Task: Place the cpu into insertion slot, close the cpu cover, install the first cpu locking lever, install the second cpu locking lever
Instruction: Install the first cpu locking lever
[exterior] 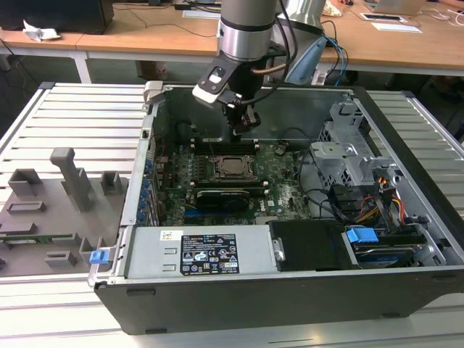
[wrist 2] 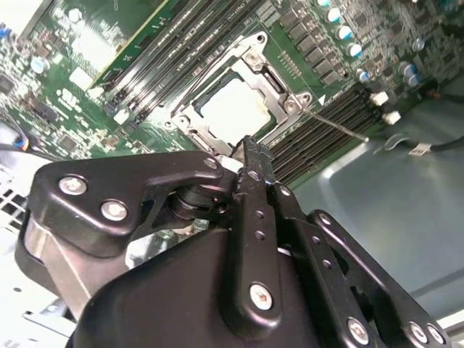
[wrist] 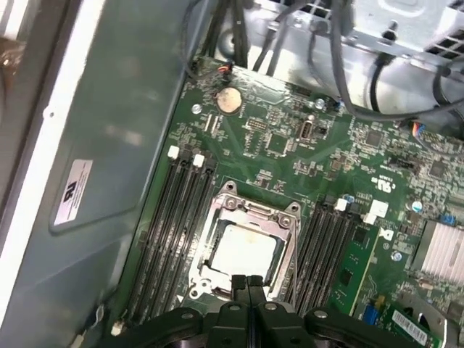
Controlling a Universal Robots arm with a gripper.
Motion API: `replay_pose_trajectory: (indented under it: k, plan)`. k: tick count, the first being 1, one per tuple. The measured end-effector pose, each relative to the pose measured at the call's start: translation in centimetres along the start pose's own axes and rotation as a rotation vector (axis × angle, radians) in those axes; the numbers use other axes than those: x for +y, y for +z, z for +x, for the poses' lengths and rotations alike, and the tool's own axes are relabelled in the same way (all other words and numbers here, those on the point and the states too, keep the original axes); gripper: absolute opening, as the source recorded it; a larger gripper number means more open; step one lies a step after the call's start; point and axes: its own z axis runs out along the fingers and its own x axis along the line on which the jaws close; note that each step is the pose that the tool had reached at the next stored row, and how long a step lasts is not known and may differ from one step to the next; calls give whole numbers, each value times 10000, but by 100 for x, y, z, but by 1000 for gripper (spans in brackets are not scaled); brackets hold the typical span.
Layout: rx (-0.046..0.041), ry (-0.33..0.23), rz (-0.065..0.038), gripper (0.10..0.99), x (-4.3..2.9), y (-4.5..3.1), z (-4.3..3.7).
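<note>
I have the gripper (wrist: 250,284) hanging inside the open computer case (exterior: 217,304), over the motherboard (wrist: 290,145). In both wrist views its two fingers are pressed flat together along one thin seam, with nothing clamped between them.

The cpu (wrist: 243,250) lies just beyond the fingertips and below them. It is seated flat in the insertion slot (wrist: 212,255), its pale metal top facing up. The cpu cover (wrist: 254,210) is down over it, and the silver frame borders the chip on all sides, so the top shows through the window. The fingertips are close above the near edge of that frame. I cannot say for certain whether they touch it (in the exterior view the gripper (exterior: 244,125) looks to be apart from the socket, a little above it).

Banks of long black memory slots (wrist: 170,232) run along both sides of the socket, off to either side of the fingers. In the second wrist view a thin metal lever (wrist 2: 337,125) runs from a corner of the cover across one bank, to one side of the fingertips (wrist 2: 249,148). I cannot tell whether it is latched. Far ahead of the fingers, past the socket, a coin cell (wrist: 230,99) sits on the board.
</note>
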Motion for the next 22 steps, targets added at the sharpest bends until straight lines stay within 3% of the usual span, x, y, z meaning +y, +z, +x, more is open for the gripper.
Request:
replay_pose_trajectory:
  k: [3, 8, 10, 12, 20, 22]
  plan:
    - [5, -530, 16, 106, -1, 0, 0]
    - [5, -863, 26, 106, -3, 1, 1]
    - [6, -1271, 34, 106, -3, 1, 1]
    - [8, -2153, 47, 106, -3, 1, 1]
    - [11, -3509, 69, 106, -3, 2, 2]
    - [14, -4264, 80, 106, -3, 2, 2]
